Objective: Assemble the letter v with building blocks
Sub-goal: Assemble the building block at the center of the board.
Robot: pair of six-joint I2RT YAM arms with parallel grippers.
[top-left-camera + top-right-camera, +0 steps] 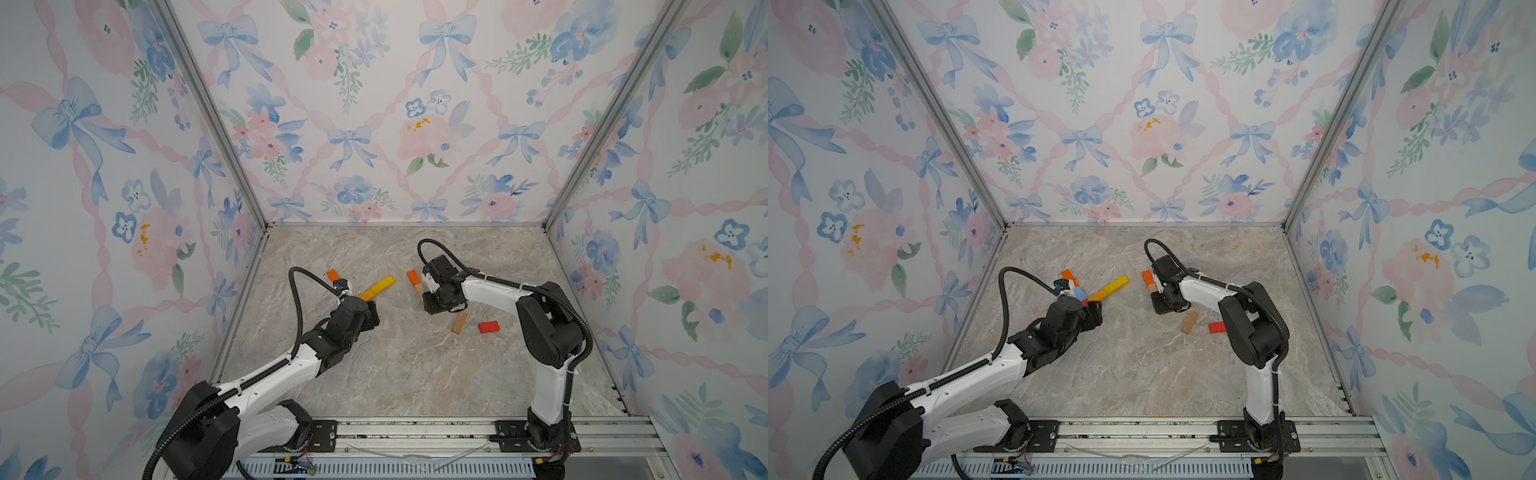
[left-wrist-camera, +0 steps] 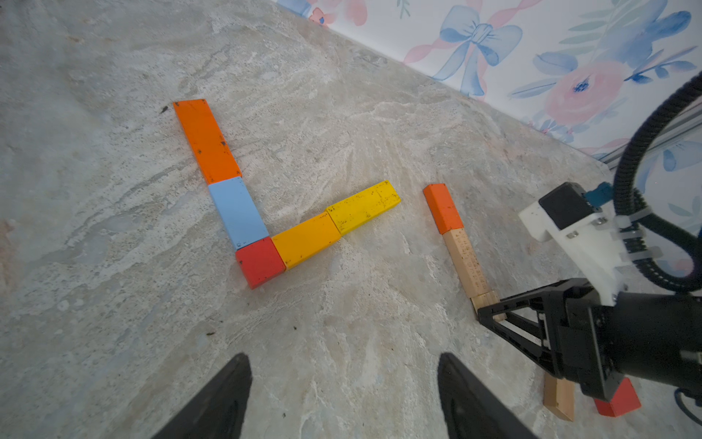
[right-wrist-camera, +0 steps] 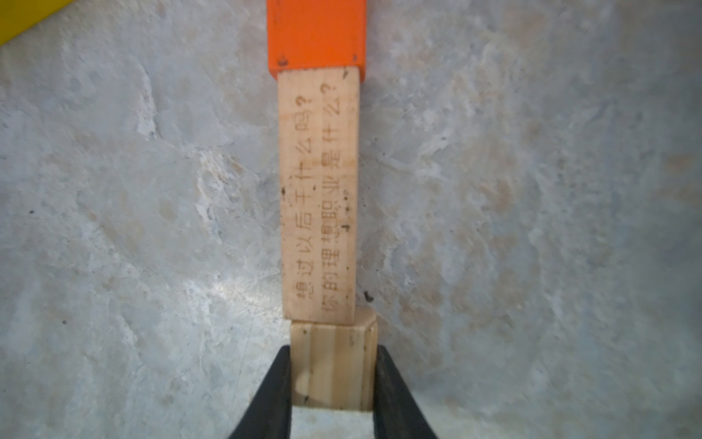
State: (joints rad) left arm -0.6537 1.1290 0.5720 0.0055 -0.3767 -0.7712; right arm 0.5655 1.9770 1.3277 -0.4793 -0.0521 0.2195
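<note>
Right wrist view: right gripper (image 3: 333,353) clamped across the short tan block (image 3: 334,365), plain, squarish; lettered tan block (image 3: 319,190) and orange block (image 3: 317,34) run lengthwise, end to end, straight ahead of the fingertips (image 3: 279,376). Left wrist view: left gripper (image 2: 342,384) wide open, empty, coloured V (image 2: 260,262) ahead, apart. Both top views: right gripper nearer this row.

My right arm (image 1: 1246,328) hides part of the red brick (image 1: 1215,327). The orange brick (image 3: 315,34) runs off the wrist view, and the tan brick's (image 3: 319,190) lettering is readable.
</note>
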